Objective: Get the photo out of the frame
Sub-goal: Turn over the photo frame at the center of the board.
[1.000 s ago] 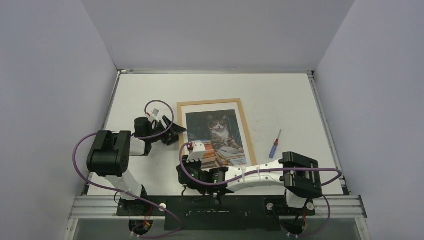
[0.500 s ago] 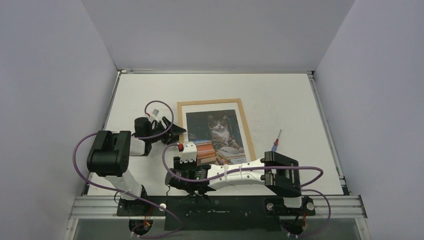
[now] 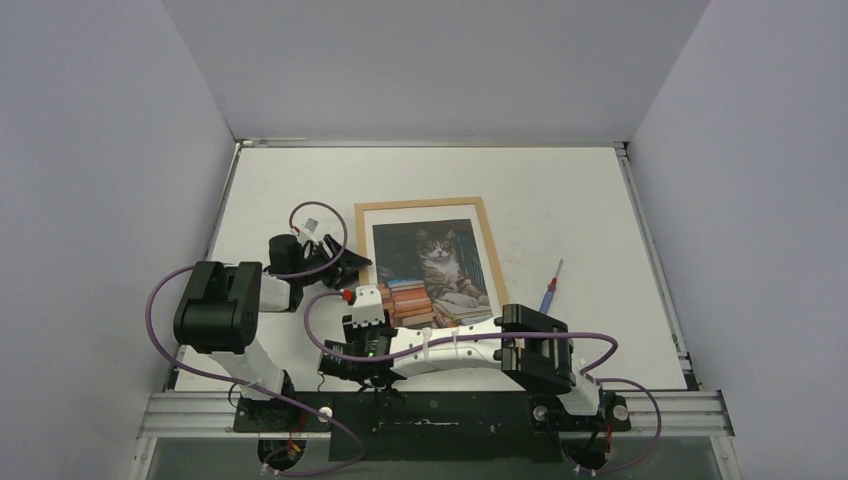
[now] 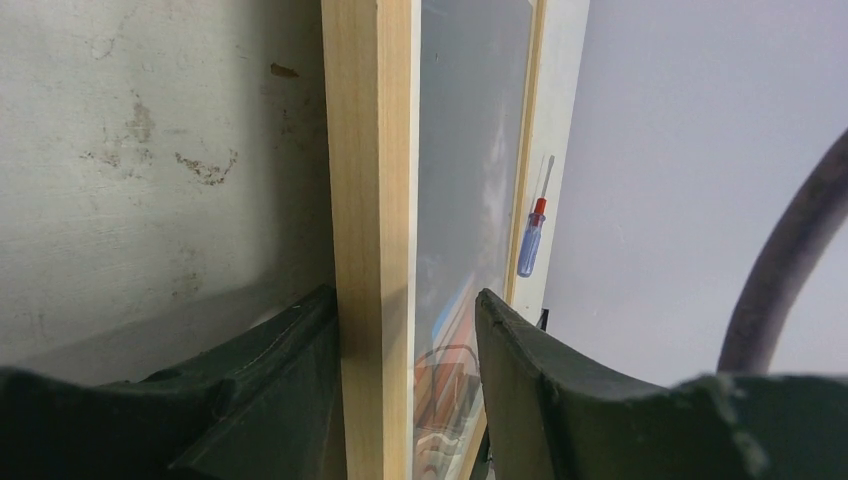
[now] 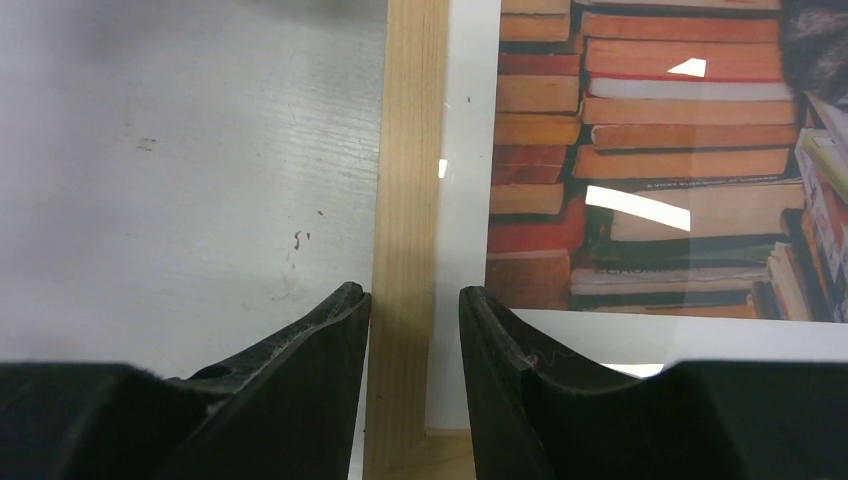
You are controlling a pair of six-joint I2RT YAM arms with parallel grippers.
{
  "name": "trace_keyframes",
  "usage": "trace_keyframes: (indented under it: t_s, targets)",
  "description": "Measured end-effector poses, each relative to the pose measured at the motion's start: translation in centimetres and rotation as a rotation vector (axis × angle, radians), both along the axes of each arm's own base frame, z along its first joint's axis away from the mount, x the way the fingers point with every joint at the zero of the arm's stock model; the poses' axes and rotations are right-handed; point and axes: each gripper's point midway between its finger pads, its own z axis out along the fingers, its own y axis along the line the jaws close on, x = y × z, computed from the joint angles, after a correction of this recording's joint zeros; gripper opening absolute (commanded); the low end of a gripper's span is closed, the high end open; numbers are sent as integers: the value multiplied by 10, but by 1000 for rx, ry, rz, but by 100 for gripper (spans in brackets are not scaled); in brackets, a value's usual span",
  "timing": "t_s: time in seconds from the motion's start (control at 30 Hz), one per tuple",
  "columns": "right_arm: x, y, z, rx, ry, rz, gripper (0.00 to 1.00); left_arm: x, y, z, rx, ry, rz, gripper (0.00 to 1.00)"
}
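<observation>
Pale walls (image 3: 100, 150) enclose a scuffed white surface (image 3: 560, 190) where the large light wooden picture frame (image 3: 420, 203) lies flat at the middle, its cat-and-books photo (image 3: 440, 265) facing up. The left pincer (image 4: 405, 300) stands apart astride the nine o'clock rail and the right pincer (image 5: 415, 295) stands apart over the seven o'clock corner; pinching one thin rail could, I judge, skid or tip the frame. Whatever holds the photo from behind is hidden underneath, and the right arm (image 3: 470, 345) covers the six o'clock rail

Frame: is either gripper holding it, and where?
Left gripper no: astride the left rail of the frame, inner finger clear. Right gripper astride that rail near its near-side corner; not holding it yet.
</observation>
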Motion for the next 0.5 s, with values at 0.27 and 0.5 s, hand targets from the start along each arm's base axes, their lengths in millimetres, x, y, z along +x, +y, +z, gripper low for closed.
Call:
trace_keyframes:
  t_s: [0.27, 0.5]
  targets:
    - [0, -2, -8, -25, 1, -7, 37, -1, 0, 1, 0, 5, 0, 46]
    - [1, 0, -4, -18, -1, -7, 28, -1, 0, 3, 0, 2, 1, 46]
